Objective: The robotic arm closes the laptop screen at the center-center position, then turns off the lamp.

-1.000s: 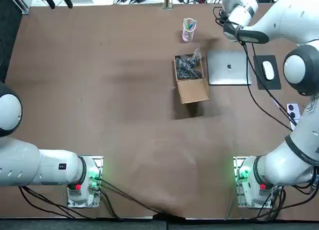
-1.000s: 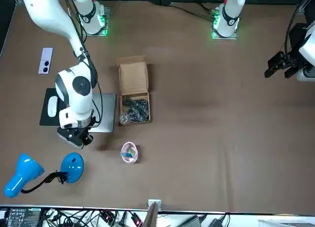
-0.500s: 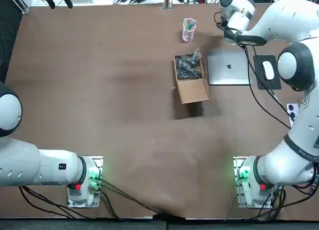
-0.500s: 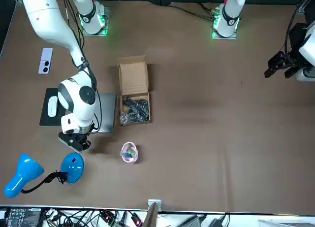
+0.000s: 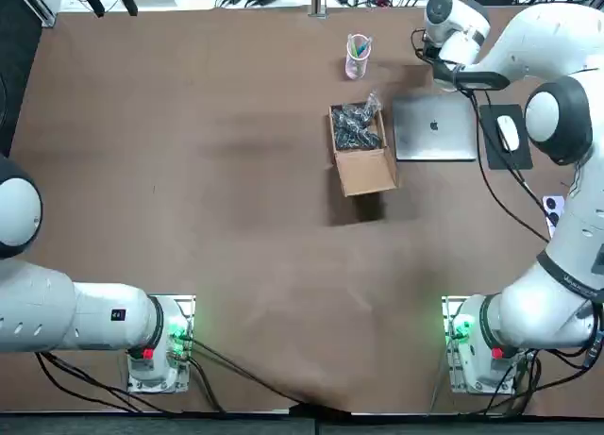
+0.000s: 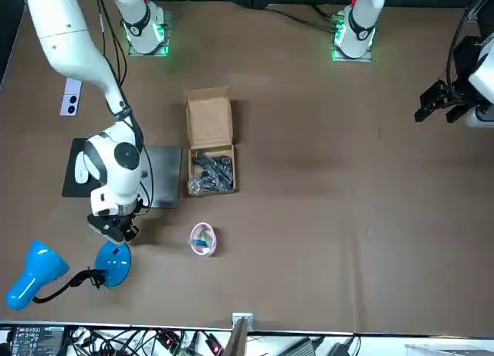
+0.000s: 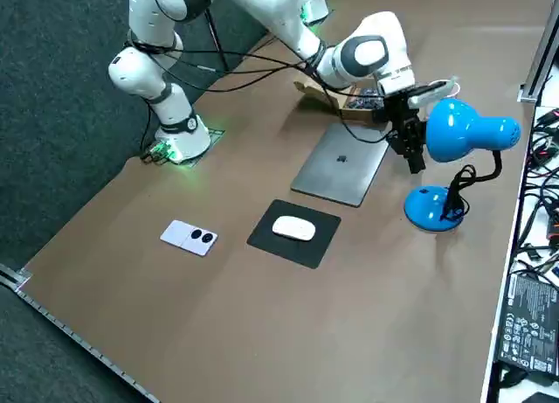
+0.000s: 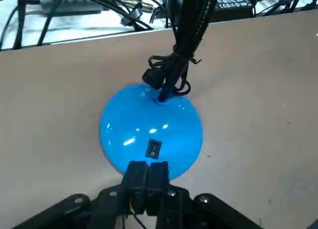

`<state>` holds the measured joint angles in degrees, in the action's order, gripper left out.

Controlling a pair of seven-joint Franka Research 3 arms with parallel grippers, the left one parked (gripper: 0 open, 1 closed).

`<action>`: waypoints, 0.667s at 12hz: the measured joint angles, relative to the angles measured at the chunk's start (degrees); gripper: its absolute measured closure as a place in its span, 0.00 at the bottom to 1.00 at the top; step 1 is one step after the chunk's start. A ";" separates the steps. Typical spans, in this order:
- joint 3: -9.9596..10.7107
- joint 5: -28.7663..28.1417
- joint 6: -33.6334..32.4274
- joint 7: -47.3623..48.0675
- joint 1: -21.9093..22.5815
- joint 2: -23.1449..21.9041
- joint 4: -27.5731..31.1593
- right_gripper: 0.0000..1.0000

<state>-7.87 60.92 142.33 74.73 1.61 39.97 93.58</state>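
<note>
The laptop lies shut and flat at the right of the table, so, judging by that, only the lamp remains; its round blue base sits by the far edge, right of the laptop; the right gripper hovers over the near rim of that base, fingers pressed together into one blunt tip; the rocker switch lies just beyond the fingertips, on the slope facing the robot, its long side seemingly running on toward the stem; contact cannot be told, but a short push forward and down should reach it.
</note>
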 joint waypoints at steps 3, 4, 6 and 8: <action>-0.03 0.02 0.98 0.00 -0.39 0.27 -0.03 0.98; -0.08 0.02 1.17 0.00 -0.38 0.38 -0.03 0.98; -0.06 0.02 2.27 0.00 -0.40 0.83 -0.09 0.98; 0.53 0.02 4.28 0.00 -0.52 1.74 -0.46 0.98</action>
<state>-7.34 60.94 146.62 74.73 1.09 41.71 93.12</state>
